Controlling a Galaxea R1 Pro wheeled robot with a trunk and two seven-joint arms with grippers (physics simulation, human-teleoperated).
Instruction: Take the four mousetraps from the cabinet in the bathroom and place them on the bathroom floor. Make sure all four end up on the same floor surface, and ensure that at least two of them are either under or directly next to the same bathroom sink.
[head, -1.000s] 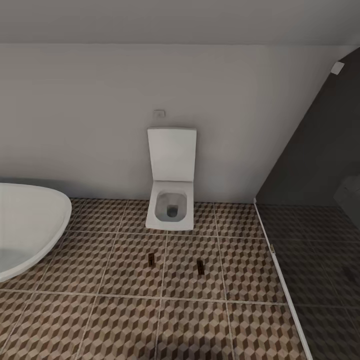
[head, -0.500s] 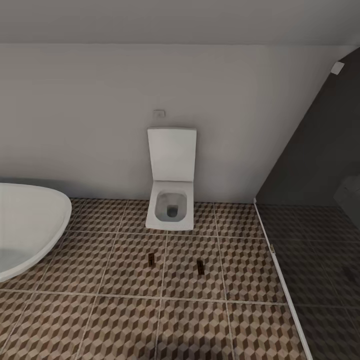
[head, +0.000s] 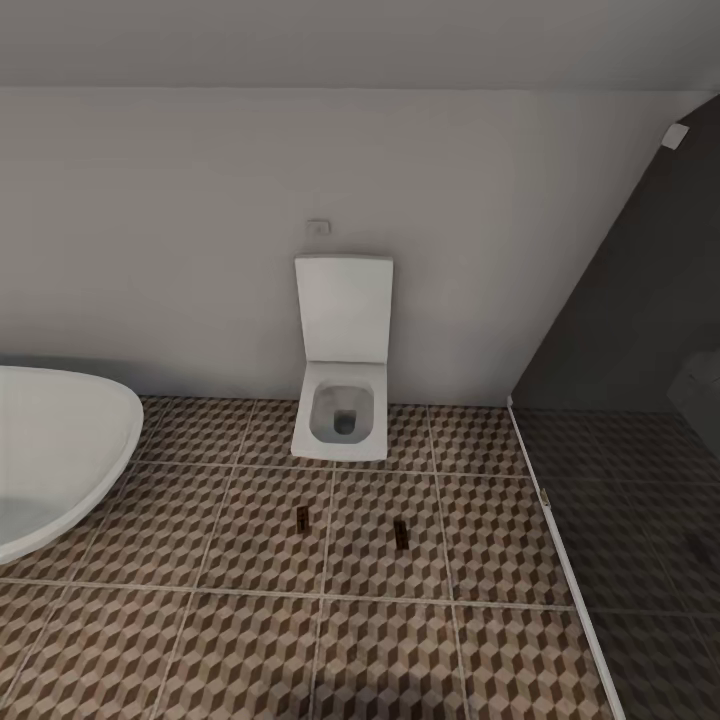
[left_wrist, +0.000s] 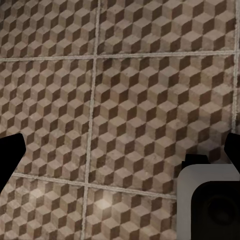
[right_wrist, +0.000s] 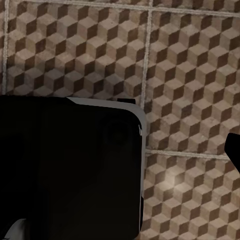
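Observation:
Two small dark flat mousetraps lie on the bathroom floor (head: 250, 640) in front of the toilet, one (head: 302, 517) to the left and one (head: 401, 533) to the right, about a tile apart. My left gripper (left_wrist: 120, 155) hangs open over bare cube-patterned tiles, a black fingertip (left_wrist: 9, 155) at each edge of its wrist view, with nothing between them. My right gripper (right_wrist: 120, 155) is also open over the tiles. One of its fingertips (right_wrist: 234, 150) shows, and the other is lost against a dark part of the robot. The cabinet and the sink are out of view.
A white toilet (head: 342, 400) with its lid up stands against the far wall. A white oval tub (head: 60, 450) fills the left side. A dark glass shower partition (head: 640, 420) with a white floor rail closes the right. Part of the robot's body (right_wrist: 70, 170) sits below the right gripper.

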